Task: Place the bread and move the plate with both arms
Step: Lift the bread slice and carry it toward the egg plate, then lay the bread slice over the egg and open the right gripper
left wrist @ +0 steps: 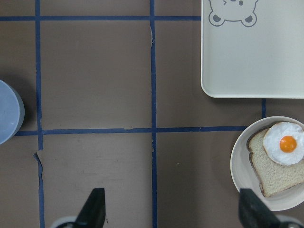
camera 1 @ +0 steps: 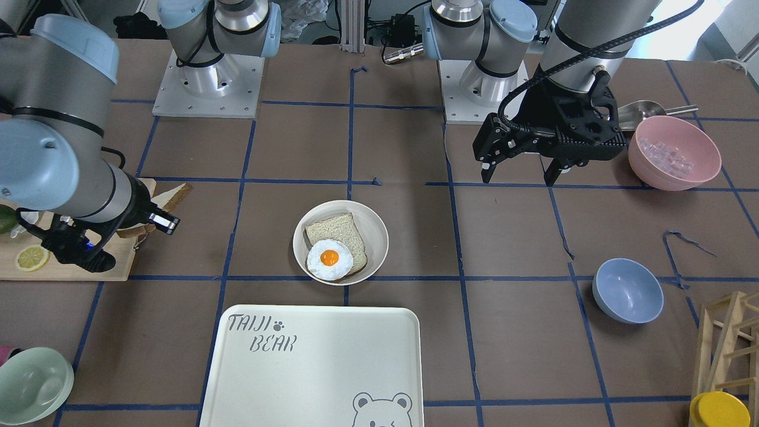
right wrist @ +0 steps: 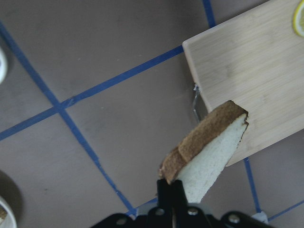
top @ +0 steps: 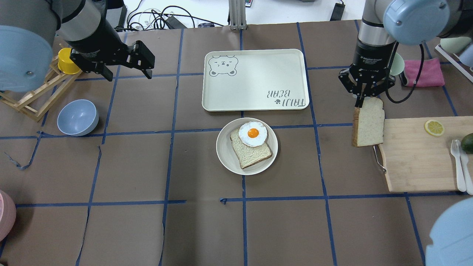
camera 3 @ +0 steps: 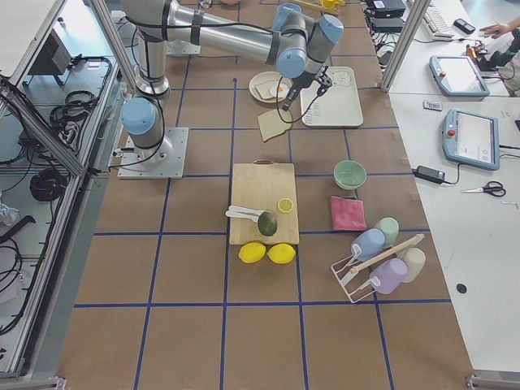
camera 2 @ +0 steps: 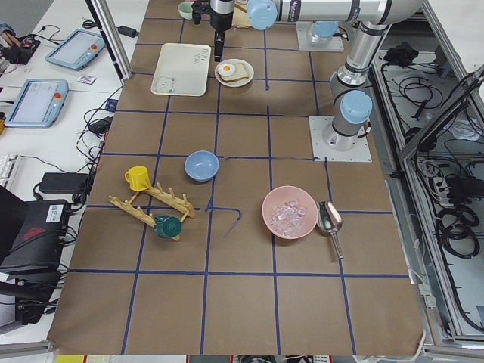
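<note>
My right gripper (top: pixel 360 100) is shut on the top corner of the bread (top: pixel 368 123), a dark-crusted slice hanging upright in the air over the left end of the cutting board (top: pixel 414 155). In the right wrist view the bread (right wrist: pixel 209 152) hangs from the shut gripper (right wrist: pixel 171 187). The round cream plate (top: pixel 224 155) sits mid-table, holding another bread slice (top: pixel 253 153) with a fried egg (top: pixel 253 133) on it. My left gripper (top: pixel 129 75) hovers open and empty, high over the table's far left; the plate (left wrist: pixel 237 171) shows at the right edge of the left wrist view.
The bear-print tray (top: pixel 255 79) lies just beyond the plate. A blue bowl (top: pixel 77 117) and a wooden rack with a yellow cup (top: pixel 68 61) stand at the left. The board carries a lemon slice (top: pixel 434 127) and cutlery. A pink bowl (camera 1: pixel 675 153) sits by the left arm's base.
</note>
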Tool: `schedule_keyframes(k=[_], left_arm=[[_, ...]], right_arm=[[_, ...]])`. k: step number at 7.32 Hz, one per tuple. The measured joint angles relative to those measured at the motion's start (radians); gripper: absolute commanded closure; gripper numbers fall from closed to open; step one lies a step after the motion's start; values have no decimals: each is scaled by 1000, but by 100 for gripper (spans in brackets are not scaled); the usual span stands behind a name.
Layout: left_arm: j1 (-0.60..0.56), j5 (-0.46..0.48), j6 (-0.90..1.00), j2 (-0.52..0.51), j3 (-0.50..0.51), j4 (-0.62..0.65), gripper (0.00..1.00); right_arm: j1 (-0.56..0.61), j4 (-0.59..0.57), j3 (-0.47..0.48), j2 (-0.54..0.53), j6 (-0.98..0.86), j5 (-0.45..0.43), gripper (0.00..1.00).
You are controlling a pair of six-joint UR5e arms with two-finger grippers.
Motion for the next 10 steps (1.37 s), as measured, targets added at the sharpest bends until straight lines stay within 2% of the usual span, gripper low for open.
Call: schedule_keyframes(k=[2,4,7,10], left_arm=[[0,0,0,0,0,0,0],[1,0,0,0,0,0,0],[1,0,0,0,0,-1,0],[1,0,0,0,0,-2,0]], right_arm=[[112,-19,-1,5,214,105,100],[230,-72,-1,20,370,147,100],[369,-142,-25,55,446,153,100],[414,-213,-33,91,440,152,100]])
